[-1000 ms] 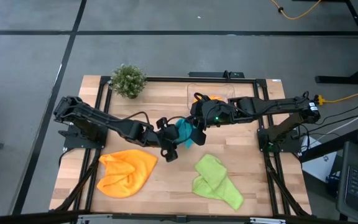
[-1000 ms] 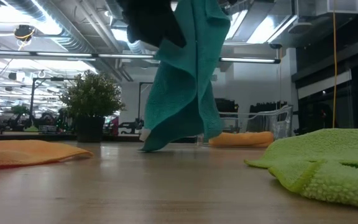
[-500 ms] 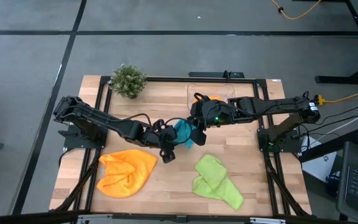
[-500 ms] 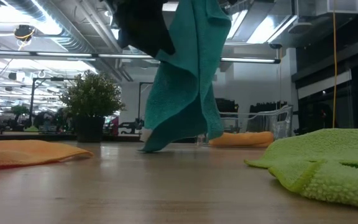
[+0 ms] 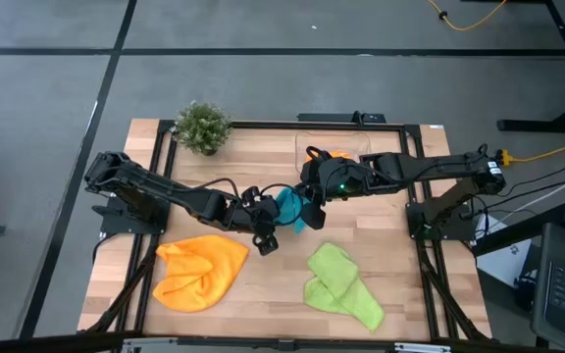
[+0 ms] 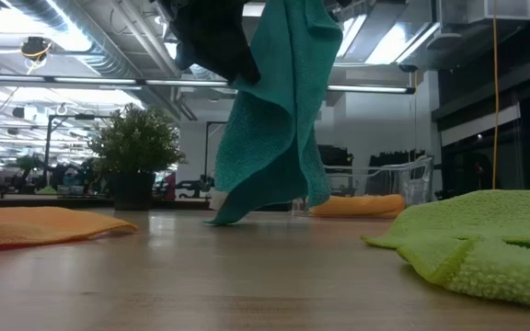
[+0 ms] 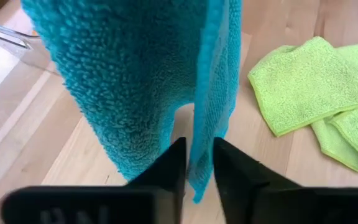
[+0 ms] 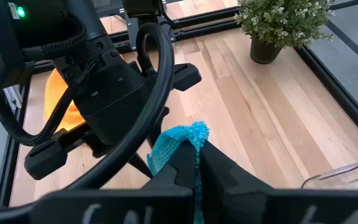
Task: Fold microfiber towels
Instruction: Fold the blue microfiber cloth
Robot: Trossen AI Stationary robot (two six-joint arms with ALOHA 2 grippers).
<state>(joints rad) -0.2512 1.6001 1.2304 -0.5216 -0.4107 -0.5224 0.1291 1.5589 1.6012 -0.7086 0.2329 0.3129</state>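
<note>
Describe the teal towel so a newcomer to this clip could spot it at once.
Look at the middle of the wooden table, where the two arms meet. The teal towel hangs there between the right gripper and left gripper, unlike the towels lying flat.

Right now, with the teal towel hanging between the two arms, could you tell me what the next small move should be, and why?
Probably close the left tool fully on the teal towel's lower edge: the right tool pinches its top corner, and the edge sits between the left fingers.
</note>
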